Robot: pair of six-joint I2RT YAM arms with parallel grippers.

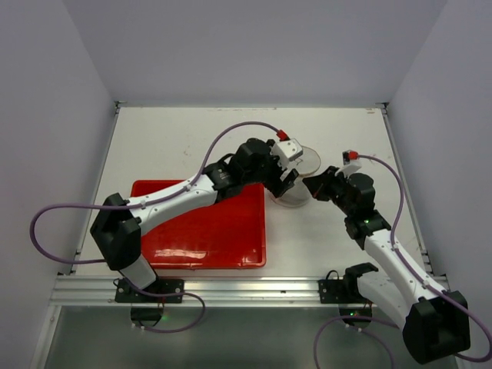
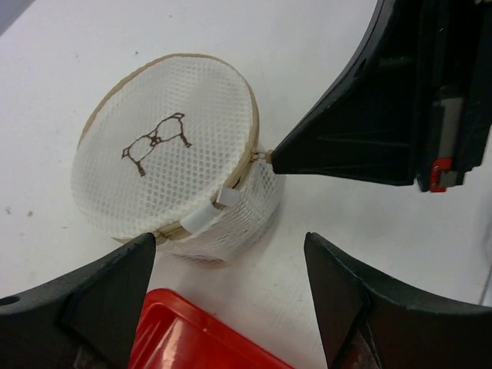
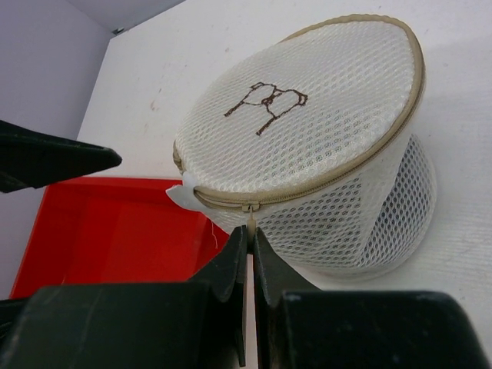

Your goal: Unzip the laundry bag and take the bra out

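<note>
The laundry bag is a round whitish mesh pouch with a tan zipper rim and a brown stitched mark, standing just right of the red tray. It shows in the left wrist view and the right wrist view. The zipper looks closed. My right gripper is shut on the small zipper pull at the bag's near rim. My left gripper is open, its fingers either side of the bag's lower edge, touching nothing. The bra is hidden inside the bag.
The red tray lies left of the bag, its corner right under my left gripper. A white fabric tab sticks out at the zipper's end. White walls enclose the table on the far, left and right sides.
</note>
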